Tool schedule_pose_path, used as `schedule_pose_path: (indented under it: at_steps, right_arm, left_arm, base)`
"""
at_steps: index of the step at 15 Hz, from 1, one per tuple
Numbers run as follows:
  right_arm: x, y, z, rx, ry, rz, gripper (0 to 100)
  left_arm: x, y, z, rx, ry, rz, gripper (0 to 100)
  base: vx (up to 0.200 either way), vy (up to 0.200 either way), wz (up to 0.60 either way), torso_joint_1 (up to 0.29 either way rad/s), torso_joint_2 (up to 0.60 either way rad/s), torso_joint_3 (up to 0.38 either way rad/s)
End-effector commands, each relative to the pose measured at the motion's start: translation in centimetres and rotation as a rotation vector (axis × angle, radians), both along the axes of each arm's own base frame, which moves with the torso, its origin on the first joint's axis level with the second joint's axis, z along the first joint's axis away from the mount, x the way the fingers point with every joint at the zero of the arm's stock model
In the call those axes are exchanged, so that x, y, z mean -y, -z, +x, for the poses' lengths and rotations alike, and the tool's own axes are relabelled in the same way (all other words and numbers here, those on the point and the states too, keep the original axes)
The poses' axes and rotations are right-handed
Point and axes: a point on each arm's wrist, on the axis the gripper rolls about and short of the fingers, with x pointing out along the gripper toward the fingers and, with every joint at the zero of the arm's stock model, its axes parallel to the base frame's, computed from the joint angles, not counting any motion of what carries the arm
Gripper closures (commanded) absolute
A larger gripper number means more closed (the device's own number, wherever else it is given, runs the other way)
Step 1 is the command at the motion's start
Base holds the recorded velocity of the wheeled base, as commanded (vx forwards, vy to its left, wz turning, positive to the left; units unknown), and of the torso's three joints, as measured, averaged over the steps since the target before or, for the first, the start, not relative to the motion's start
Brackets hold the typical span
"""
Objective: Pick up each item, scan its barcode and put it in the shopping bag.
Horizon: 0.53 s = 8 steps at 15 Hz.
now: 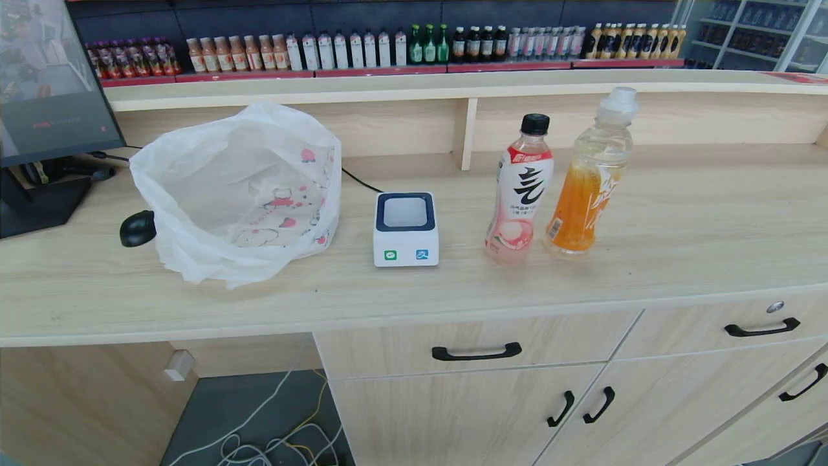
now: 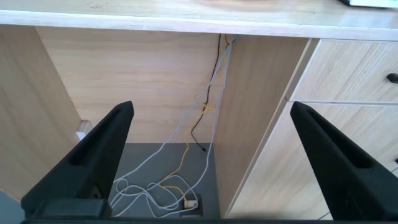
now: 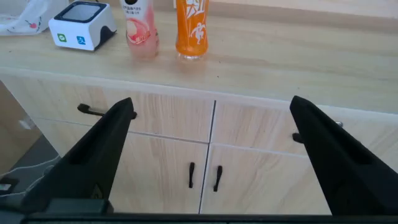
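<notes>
Two bottles stand upright side by side on the wooden counter (image 1: 679, 226): a pink drink bottle (image 1: 519, 191) with a black cap and, to its right, an orange drink bottle (image 1: 590, 175) with a clear cap. Left of them sits the white box scanner (image 1: 405, 228). Further left the white plastic shopping bag (image 1: 239, 191) stands with its mouth wide. My right gripper (image 3: 211, 168) is open, above counter height in front of the drawers, with the pink drink bottle (image 3: 140, 28) and the orange drink bottle (image 3: 191, 28) beyond it. My left gripper (image 2: 208, 165) is open, above counter height before the gap under the counter.
A monitor (image 1: 52, 77) and a black mouse (image 1: 137, 228) sit at the counter's left end. A raised back ledge (image 1: 453, 90) runs behind the counter, with shelves of bottles beyond. Drawers with black handles (image 1: 477, 353) are below; loose cables (image 2: 168, 186) lie on the floor.
</notes>
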Motion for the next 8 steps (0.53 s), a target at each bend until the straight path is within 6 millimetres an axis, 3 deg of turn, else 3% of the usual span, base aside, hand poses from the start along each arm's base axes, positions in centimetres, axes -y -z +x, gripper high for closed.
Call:
schedule_pose_path:
  at_steps: [1,6,8]
  right_arm:
    - [-0.9,-0.5,4.4,-0.087,-0.105,-0.018,0]
    - [-3.1,-0.8,9.9,-0.061,-0.214,-0.017,0]
    - [-3.6,-0.7,10.8,-0.047,-0.231,-0.015,0]
  left_arm:
    - [0.0,0.0,0.0,0.001,-0.001,0.000,0]
    - [0.0,0.0,0.0,0.001,-0.001,0.000,0]
    - [0.0,0.0,0.0,0.001,-0.001,0.000,0]
  base:
    - [0.000,0.000,0.00,0.000,0.00,0.000]
    - [0.000,0.000,0.00,0.000,0.00,0.000]
    - [0.000,0.000,0.00,0.000,0.00,0.000]
